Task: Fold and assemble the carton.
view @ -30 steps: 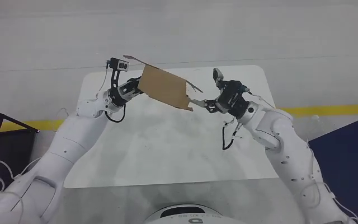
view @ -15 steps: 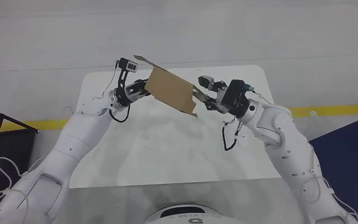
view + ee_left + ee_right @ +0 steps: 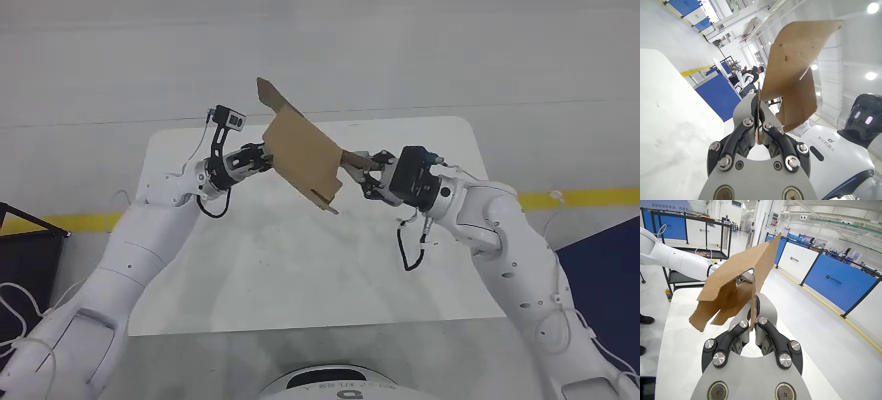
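I'm holding brown corrugated cardboard carton (image 3: 303, 155) aloft over white worktop (image 3: 300, 270), left fingers (image 3: 743, 111) and right fingers (image 3: 767, 309) pinching opposite edges, so panels get room for folding.

A white rounded tabletop (image 3: 300, 270) stands on a pale grey floor (image 3: 320, 60). A yellow floor line (image 3: 575, 197) runs off the frame's right edge. Blue partition panels (image 3: 848, 283) and a black metal rack (image 3: 718, 254) stand behind, under round ceiling lamps (image 3: 873, 8).
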Available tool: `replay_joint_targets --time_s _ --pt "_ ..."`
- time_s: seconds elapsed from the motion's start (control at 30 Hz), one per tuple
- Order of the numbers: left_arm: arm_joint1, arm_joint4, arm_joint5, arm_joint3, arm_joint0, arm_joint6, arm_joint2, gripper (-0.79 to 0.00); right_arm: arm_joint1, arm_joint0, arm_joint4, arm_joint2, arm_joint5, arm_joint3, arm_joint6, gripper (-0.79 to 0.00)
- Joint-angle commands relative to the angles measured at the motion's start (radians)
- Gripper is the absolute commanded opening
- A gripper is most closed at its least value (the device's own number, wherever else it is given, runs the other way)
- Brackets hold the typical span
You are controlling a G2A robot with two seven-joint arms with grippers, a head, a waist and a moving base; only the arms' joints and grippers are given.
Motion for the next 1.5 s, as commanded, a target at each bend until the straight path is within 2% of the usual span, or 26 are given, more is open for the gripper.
replay_joint_targets --time_s 0.0,0.1,0.23,0.33,0.67,0.77,0.83,0.9,0.97,1.03,1.13,1.17,1.2,1.27,1.37,1.4,1.47 --pt "0.001 0.018 0.000 0.013 0.002 0.000 -0.009 0.000 -0.001 0.009 0.009 -0.001 -0.007 0.015 -0.003 -0.785" --pt "0.009 0.064 -0.024 0.053 0.007 0.024 -0.043 0.000 -0.001 0.026 0.030 -0.001 -0.016 0.053 0.003 -0.785" --pt "0.033 0.119 -0.088 0.131 0.028 0.092 -0.129 0.000 -0.001 0.050 0.063 0.006 -0.040 0.113 0.026 -0.785" --pt "0.051 0.194 -0.107 0.159 0.042 0.198 -0.194 0.000 0.000 0.053 0.067 0.007 -0.042 0.121 0.032 -0.785" --pt "0.051 0.194 -0.107 0.159 0.042 0.198 -0.194 0.000 0.000 0.053 0.067 0.007 -0.042 0.121 0.032 -0.785" --pt "0.051 0.289 -0.113 0.122 0.066 0.190 -0.170 0.000 0.000 0.053 0.067 0.007 -0.042 0.121 0.032 -0.785" --pt "0.040 0.209 -0.108 0.106 0.097 0.227 -0.167 0.000 0.000 0.053 0.067 0.007 -0.042 0.121 0.032 -0.785" --pt "0.037 0.178 -0.127 0.118 0.095 0.241 -0.180 0.000 -0.002 0.039 0.093 0.009 -0.013 0.145 0.022 -0.785" --pt "0.036 0.135 -0.155 0.125 0.085 0.204 -0.197 0.000 -0.004 0.030 0.136 0.004 0.017 0.193 0.051 -0.785" --pt "0.041 0.162 -0.159 0.137 0.047 0.160 -0.210 0.000 -0.006 0.040 0.181 -0.009 0.047 0.247 0.134 -0.785" --pt "0.052 0.212 -0.122 0.029 0.012 0.122 -0.206 0.000 -0.014 0.072 0.314 -0.041 0.084 0.286 0.236 -0.785" --pt "0.061 0.243 -0.087 -0.022 0.006 0.086 -0.194 0.000 -0.016 0.091 0.312 -0.051 0.102 0.288 0.273 -0.785" --pt "0.075 0.325 -0.078 -0.035 -0.007 0.077 -0.196 0.000 -0.019 0.104 0.317 -0.059 0.120 0.289 0.281 -0.785" --pt "0.097 0.475 -0.110 -0.074 -0.027 0.109 -0.169 0.000 -0.028 0.121 0.355 -0.076 0.169 0.294 0.273 -0.785" --pt "0.127 0.617 -0.239 -0.109 -0.064 0.238 -0.111 0.000 -0.039 0.144 0.371 -0.107 0.245 0.291 0.291 -0.785" --pt "0.135 0.651 -0.272 -0.102 -0.074 0.271 -0.098 0.000 -0.039 0.144 0.371 -0.107 0.245 0.291 0.291 -0.785" --pt "0.135 0.651 -0.272 -0.102 -0.074 0.271 -0.098 0.000 -0.039 0.144 0.371 -0.107 0.245 0.291 0.291 -0.785"
